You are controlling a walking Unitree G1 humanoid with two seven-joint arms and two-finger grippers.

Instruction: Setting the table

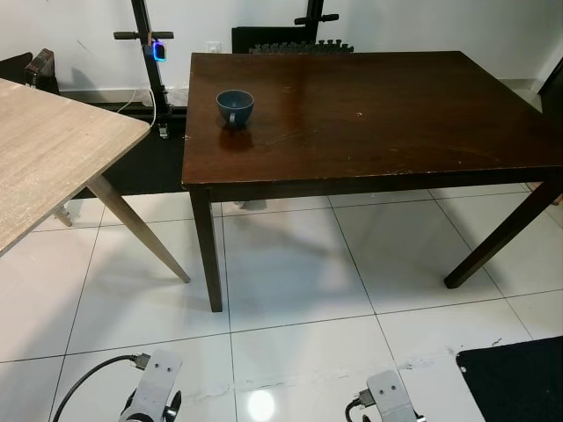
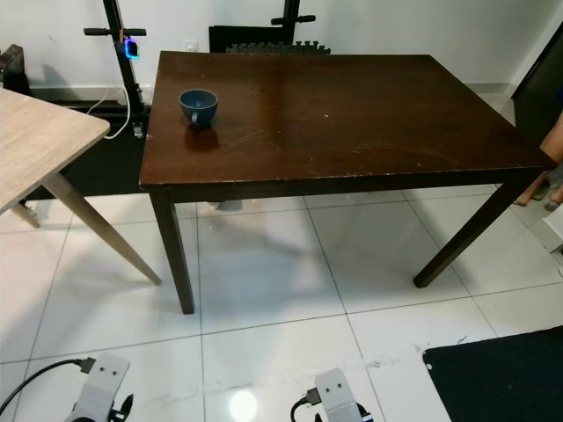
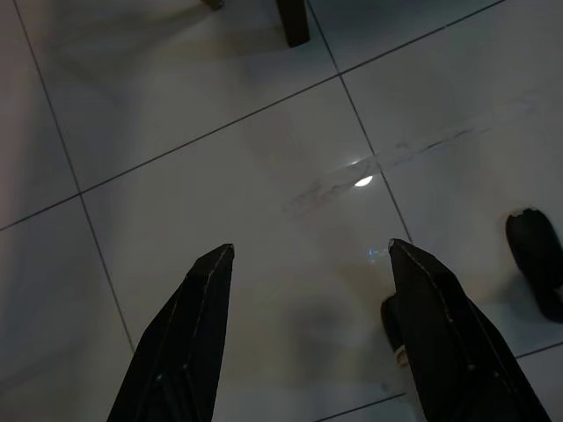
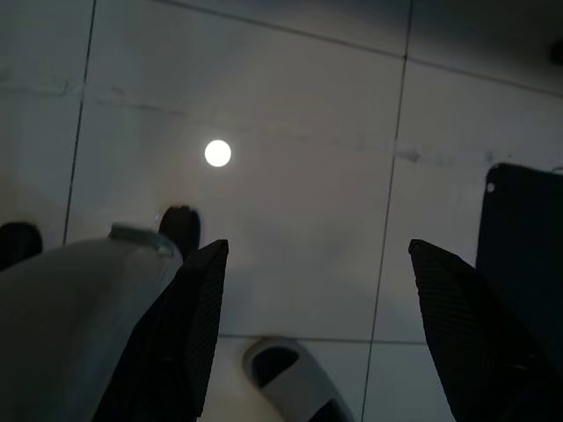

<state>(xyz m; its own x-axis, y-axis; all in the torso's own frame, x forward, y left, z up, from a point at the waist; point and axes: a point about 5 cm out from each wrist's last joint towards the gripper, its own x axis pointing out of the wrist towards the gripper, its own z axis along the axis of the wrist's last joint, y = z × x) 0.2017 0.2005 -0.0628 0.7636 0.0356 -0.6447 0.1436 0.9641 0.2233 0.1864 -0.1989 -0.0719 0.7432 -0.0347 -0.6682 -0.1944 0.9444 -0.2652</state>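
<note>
Your left gripper [image 3: 303,334] hangs low over the white floor [image 1: 290,290], fingers [image 3: 189,343] spread wide with nothing between them. Same deal with the right gripper [image 4: 312,338]: wide apart, gripping nothing, just tile below. Count-wise you've got one blue cup [image 1: 235,107], sitting upright near the far left corner of the dark table [image 1: 396,114]. One lighter table [image 1: 44,158] stands to the left, and one black mat [image 1: 519,382] lies at lower right.
</note>
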